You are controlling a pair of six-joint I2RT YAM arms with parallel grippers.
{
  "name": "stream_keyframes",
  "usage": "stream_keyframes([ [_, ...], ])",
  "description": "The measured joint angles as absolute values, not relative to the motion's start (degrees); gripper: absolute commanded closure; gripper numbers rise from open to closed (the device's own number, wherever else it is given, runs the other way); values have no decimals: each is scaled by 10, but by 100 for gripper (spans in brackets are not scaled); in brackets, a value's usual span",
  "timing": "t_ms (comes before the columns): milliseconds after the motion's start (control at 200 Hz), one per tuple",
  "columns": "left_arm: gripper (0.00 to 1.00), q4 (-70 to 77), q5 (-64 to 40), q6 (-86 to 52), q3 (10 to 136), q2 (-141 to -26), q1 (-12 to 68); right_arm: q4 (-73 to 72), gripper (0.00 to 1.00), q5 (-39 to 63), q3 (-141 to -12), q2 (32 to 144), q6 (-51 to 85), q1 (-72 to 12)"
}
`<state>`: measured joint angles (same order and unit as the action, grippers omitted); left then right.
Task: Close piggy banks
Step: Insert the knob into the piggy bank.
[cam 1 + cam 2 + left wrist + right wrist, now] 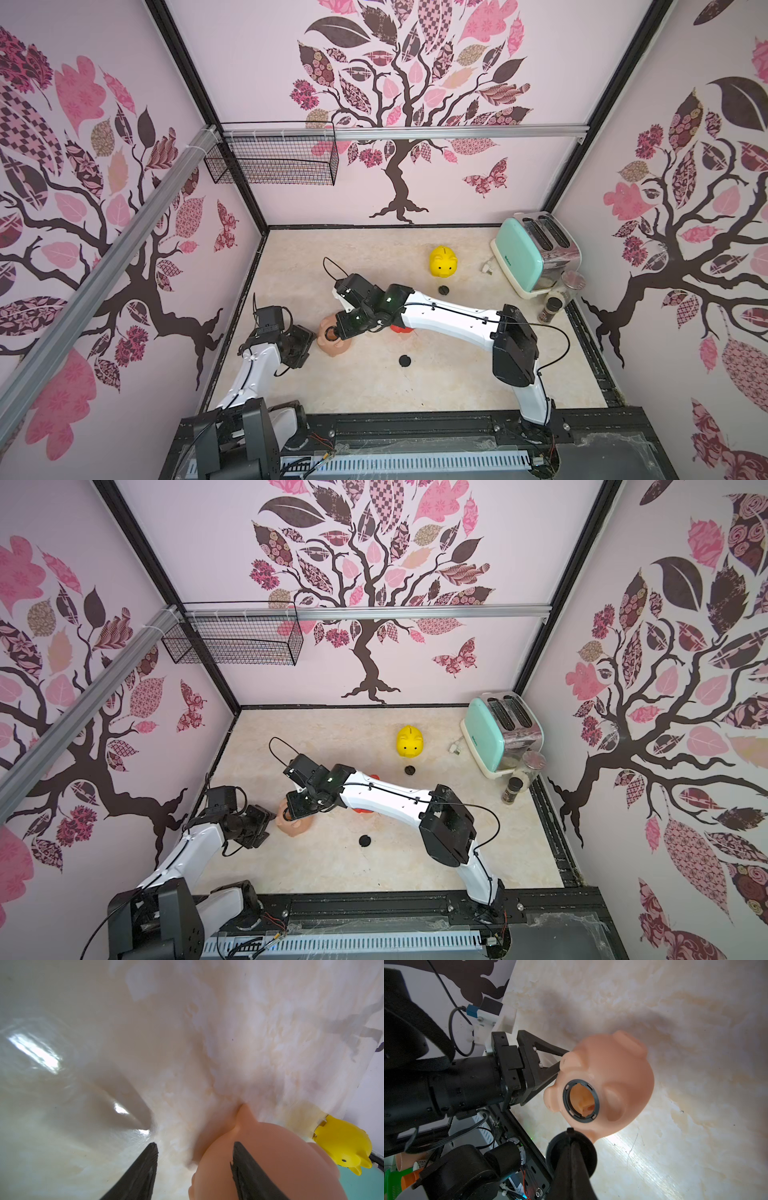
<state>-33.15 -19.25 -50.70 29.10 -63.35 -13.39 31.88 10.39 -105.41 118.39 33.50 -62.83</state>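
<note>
The peach-pink piggy bank (337, 350) (297, 827) (623, 1076) lies belly-up, and its round black-ringed hole (581, 1101) is uncovered. My right gripper (570, 1134) is shut on a small black round plug (555, 1153), held close beside that hole. My left gripper (195, 1144) (563, 1057) is open. One finger (245, 1167) rests against the pig's side and the other (145, 1167) stands over bare table. The yellow piggy bank (443, 262) (410, 742) (342, 1145) stands upright at the back. The red piggy bank (401, 329) (365, 811) is mostly hidden under my right arm.
Two more black plugs lie loose on the table, one near the yellow pig (444, 290) (410, 770) and one toward the front (404, 360) (365, 840). A mint-green toaster (534, 253), a glass jar (573, 282) and a spice jar (550, 309) fill the back right corner. A wire basket (274, 158) hangs on the back wall.
</note>
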Motion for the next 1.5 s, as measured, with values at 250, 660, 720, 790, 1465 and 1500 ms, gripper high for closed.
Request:
stream_keyframes([
  [250,36,-357,-166,-492,340,-636,-143,321,100,73,-1074,1199,346,-638],
  [660,36,-410,-142,-433,413,-636,-211,323,100,-3,-1092,1217,362,-665],
  [720,36,-413,-135,-424,428,-634,-212,323,100,-9,-1097,1218,364,-667],
  [790,36,-417,-128,-416,436,-628,-213,326,100,-16,-1112,1225,365,-667],
  [1465,36,-449,-112,-383,448,-618,-218,369,100,-63,-1170,1291,362,-682],
  [1500,36,-450,-112,-383,448,-619,-218,370,100,-65,-1170,1291,360,-682],
])
